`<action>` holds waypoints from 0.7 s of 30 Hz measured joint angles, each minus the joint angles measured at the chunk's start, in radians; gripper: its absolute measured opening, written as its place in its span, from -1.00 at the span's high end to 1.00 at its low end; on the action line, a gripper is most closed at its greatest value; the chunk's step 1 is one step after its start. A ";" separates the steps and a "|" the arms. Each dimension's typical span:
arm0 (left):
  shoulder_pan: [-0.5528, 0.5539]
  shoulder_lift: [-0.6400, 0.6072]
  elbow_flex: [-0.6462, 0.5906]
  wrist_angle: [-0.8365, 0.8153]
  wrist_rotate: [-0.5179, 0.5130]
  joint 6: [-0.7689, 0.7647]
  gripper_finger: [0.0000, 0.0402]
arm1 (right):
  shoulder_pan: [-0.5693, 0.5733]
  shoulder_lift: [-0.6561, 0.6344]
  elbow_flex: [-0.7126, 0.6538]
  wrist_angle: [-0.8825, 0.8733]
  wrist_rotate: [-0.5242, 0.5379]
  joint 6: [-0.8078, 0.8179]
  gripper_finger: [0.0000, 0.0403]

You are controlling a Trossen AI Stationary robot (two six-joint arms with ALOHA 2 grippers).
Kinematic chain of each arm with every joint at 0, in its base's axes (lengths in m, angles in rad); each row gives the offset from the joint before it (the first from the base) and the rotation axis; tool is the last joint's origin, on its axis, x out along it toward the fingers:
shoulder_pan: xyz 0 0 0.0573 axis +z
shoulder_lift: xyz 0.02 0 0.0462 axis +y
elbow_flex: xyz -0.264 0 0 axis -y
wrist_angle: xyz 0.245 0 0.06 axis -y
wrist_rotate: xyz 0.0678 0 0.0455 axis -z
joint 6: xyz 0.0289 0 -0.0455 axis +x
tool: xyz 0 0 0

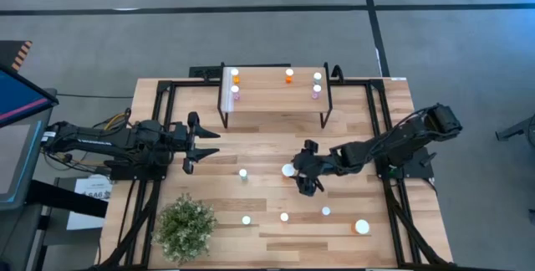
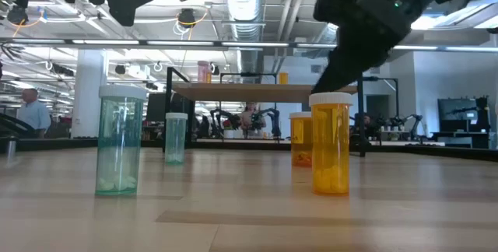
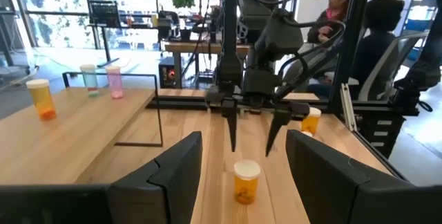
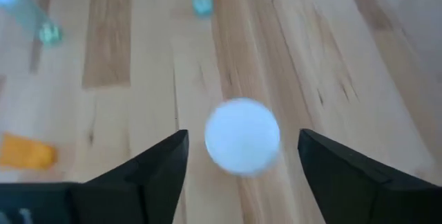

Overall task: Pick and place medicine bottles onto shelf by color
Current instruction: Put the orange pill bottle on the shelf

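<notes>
An orange bottle with a white cap (image 1: 288,171) stands upright on the tabletop. My right gripper (image 1: 301,171) is open just above it. In the right wrist view the cap (image 4: 242,135) shows between the two fingers. In the left wrist view the fingertips hang above the bottle (image 3: 246,180) and do not touch it. My left gripper (image 1: 191,143) is open and empty at the table's left. The shelf (image 1: 276,104) stands at the far edge and carries orange (image 1: 235,76), pink (image 1: 235,94) and green (image 1: 318,77) bottles.
A green bottle (image 1: 243,173) stands left of the right gripper. Several more bottles stand near the front edge, among them a larger one (image 1: 361,227). A potted plant (image 1: 185,227) sits at the front left. People sit beyond the table (image 3: 335,6).
</notes>
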 joint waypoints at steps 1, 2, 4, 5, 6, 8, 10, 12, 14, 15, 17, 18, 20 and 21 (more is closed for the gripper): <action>0.000 0.000 0.000 0.000 0.000 0.000 0.01 | -0.002 0.011 0.002 0.027 0.000 0.002 -0.50; 0.000 0.000 0.000 0.000 0.000 0.000 0.01 | -0.004 0.021 0.005 0.043 0.000 0.003 -0.53; 0.000 0.000 0.000 0.000 0.000 0.000 0.01 | -0.006 0.023 0.001 0.029 -0.001 0.003 -0.60; 0.000 0.000 0.000 -0.001 0.000 0.000 0.01 | -0.008 0.026 0.001 0.036 -0.001 0.003 -0.64; 0.000 0.000 0.000 -0.004 0.000 0.000 0.01 | -0.011 0.039 0.004 0.051 -0.001 0.003 -0.68; 0.000 0.000 0.000 -0.004 0.000 0.000 0.01 | -0.019 0.050 0.002 0.040 -0.003 0.003 -0.76; 0.000 0.000 0.000 -0.004 0.000 0.000 0.01 | -0.025 0.064 0.004 0.055 -0.003 0.004 -0.83; 0.000 0.000 0.000 -0.003 0.000 0.000 0.01 | -0.032 0.083 0.008 0.054 -0.003 0.010 -0.89; 0.000 0.000 0.000 -0.002 0.000 0.000 0.01 | -0.039 0.112 0.007 0.053 -0.005 0.017 -0.93; 0.000 0.000 0.000 -0.004 0.000 0.000 0.01 | -0.043 0.125 0.007 0.048 -0.006 0.018 -0.95; 0.000 0.000 0.000 -0.002 0.000 0.000 0.01 | -0.051 0.139 0.007 0.049 -0.007 0.018 -0.97; 0.000 0.000 0.000 -0.003 0.000 0.000 0.01 | -0.057 0.141 0.007 0.049 -0.010 0.019 -0.98; 0.000 0.000 0.000 -0.004 0.000 0.000 0.01 | -0.067 0.156 0.011 0.063 -0.034 0.021 -0.97; 0.000 0.000 0.000 -0.004 0.000 0.000 0.01 | -0.071 0.156 0.009 0.051 -0.041 0.021 -0.96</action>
